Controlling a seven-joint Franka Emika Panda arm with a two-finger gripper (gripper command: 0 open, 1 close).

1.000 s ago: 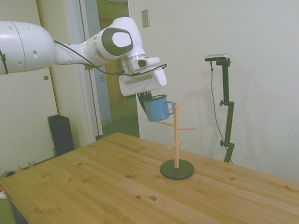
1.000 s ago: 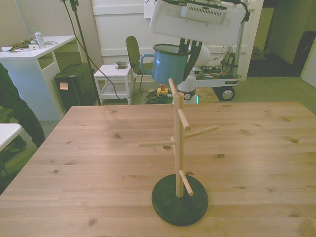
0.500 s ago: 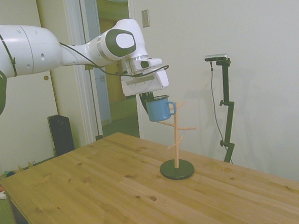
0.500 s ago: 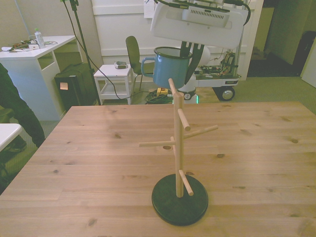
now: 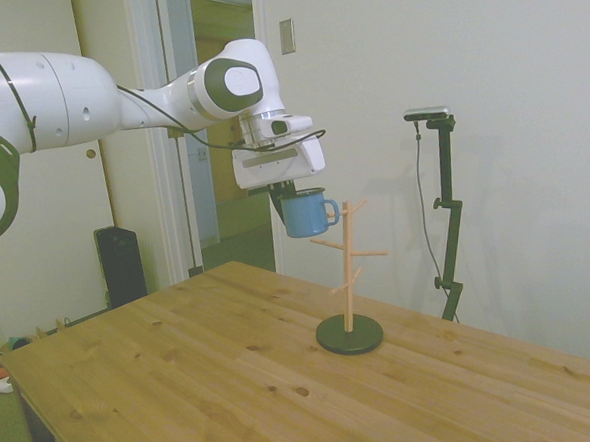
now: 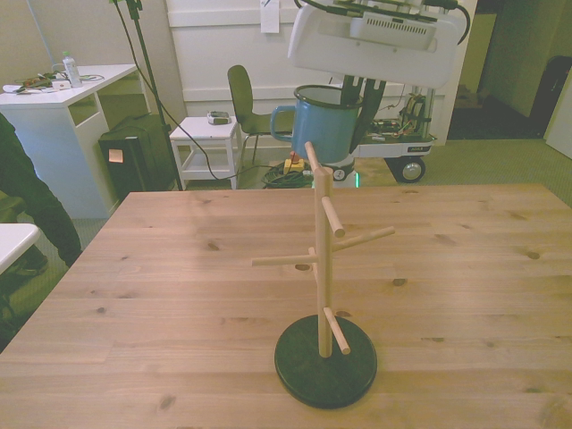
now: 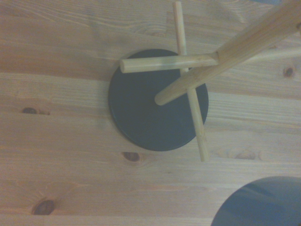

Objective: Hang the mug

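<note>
We have the blue mug point(image 5: 305, 214) lifted — the gripper point(image 5: 289, 196) grasps it by the rim, high above the surface point(image 6: 161, 295), just beside the top of the wooden peg stand point(image 6: 322, 268) — but its handle sits on no peg yet

one gripper point(image 6: 356, 89) fingertip goes inside the mug point(image 6: 327, 121), so it is hidden there, the other stays outside; in the wrist view only a blurred dark curve of the mug point(image 7: 261, 202) shows, cut by the edge
</note>
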